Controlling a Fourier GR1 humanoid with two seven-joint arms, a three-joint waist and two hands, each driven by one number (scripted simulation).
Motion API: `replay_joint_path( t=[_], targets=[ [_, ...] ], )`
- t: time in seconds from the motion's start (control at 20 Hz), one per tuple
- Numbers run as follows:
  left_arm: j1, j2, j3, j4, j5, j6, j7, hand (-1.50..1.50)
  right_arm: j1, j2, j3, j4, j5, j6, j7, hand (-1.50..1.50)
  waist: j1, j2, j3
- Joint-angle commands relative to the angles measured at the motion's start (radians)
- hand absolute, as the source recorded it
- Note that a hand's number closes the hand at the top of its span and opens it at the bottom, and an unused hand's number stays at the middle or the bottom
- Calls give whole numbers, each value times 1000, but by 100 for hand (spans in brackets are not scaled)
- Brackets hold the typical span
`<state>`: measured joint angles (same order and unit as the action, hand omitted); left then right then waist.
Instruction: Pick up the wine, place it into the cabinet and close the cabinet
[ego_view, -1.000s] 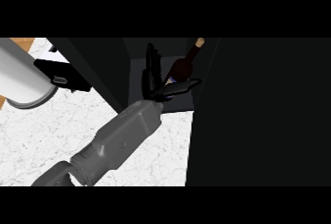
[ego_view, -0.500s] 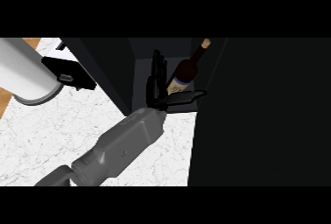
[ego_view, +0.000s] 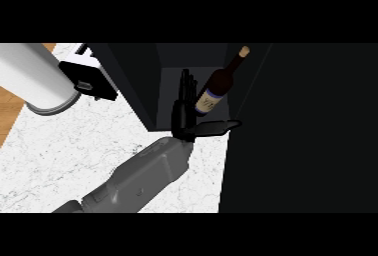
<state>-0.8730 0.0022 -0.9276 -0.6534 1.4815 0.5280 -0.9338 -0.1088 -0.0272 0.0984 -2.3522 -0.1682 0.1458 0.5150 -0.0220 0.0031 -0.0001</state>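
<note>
The dark wine bottle (ego_view: 213, 93), with a pale label and a cork top, leans to the right inside the open dark cabinet (ego_view: 140, 85). My left hand (ego_view: 181, 116) is just left of the bottle's lower part. Its fingers (ego_view: 187, 87) point straight into the cabinet and its thumb (ego_view: 218, 127) sticks out to the right, in front of the bottle's base. The hand is open; I cannot tell whether the fingers touch the label. The grey forearm (ego_view: 144, 175) comes in from the lower left. My right hand shows nowhere.
A broad black cabinet panel (ego_view: 310, 130) fills the right side of the view. On the white marble counter (ego_view: 66, 150), at the left, stands a tall white cylinder (ego_view: 37, 80) with a black boxy object (ego_view: 87, 76) beside it. A strip of wood floor (ego_view: 9, 112) shows at the far left.
A second ago the hand's fingers were already straight, beside the bottle's lower part. They are still straight, and the hand has drawn back a little towards me. The bottle still leans to the right.
</note>
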Motion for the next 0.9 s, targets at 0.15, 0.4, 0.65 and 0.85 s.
replay_joint_path(
  t=[0.15, 0.4, 0.65, 0.85],
  targets=[
    [125, 12, 35, -134, -136, 44, -29, -150, 132, 15, 35, -32, 37, 30, -87, -150, 20, -6, 0],
    [188, 70, 48, -209, -235, -2, 18, -150, -10, -41, -92, -5, -57, 11, 12, -150, 22, -4, 0],
    [295, 181, -6, -484, -313, 32, 92, -150, 1, -8, -28, 35, 23, -2, -34, -150, 29, -6, 0],
    [362, 284, -23, -678, -370, 64, 141, -150, 19, -16, -44, 33, 33, 5, -57, -150, 31, -7, 1]
  ],
)
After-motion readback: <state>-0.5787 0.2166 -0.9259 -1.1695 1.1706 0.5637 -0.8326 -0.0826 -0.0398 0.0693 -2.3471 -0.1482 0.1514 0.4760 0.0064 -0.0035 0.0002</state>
